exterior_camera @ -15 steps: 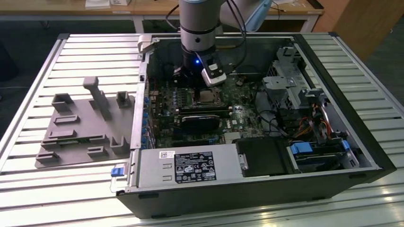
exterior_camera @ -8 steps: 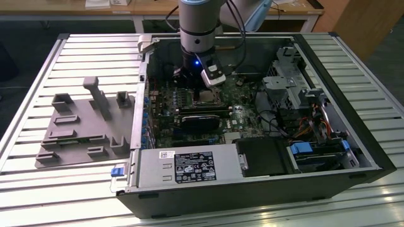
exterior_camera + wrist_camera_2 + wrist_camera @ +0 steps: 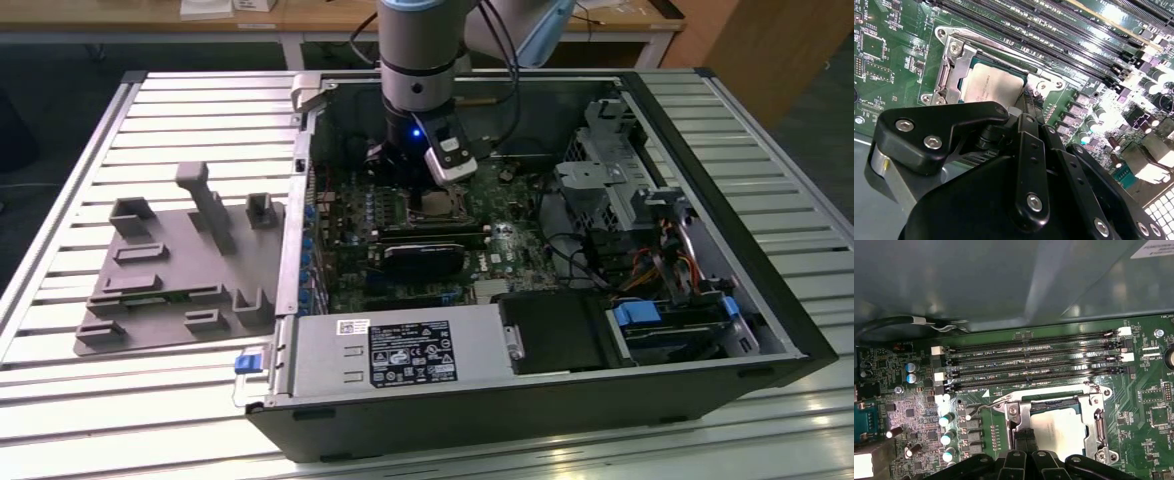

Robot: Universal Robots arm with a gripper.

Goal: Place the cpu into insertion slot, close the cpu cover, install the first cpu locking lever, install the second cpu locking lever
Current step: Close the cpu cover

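Sitting in cpu cover (image 3: 1021,422) window, cpu (image 3: 1059,430), inside case (image 3: 534,420)

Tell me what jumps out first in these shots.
The black robot gripper hangs low over the green motherboard inside the open black computer case. Just by it lies the small pale silver-grey square cpu, framed by the thin silvery metal cpu cover. A grey moulded fixture tray sits on the slatted table at the exterior view's left.
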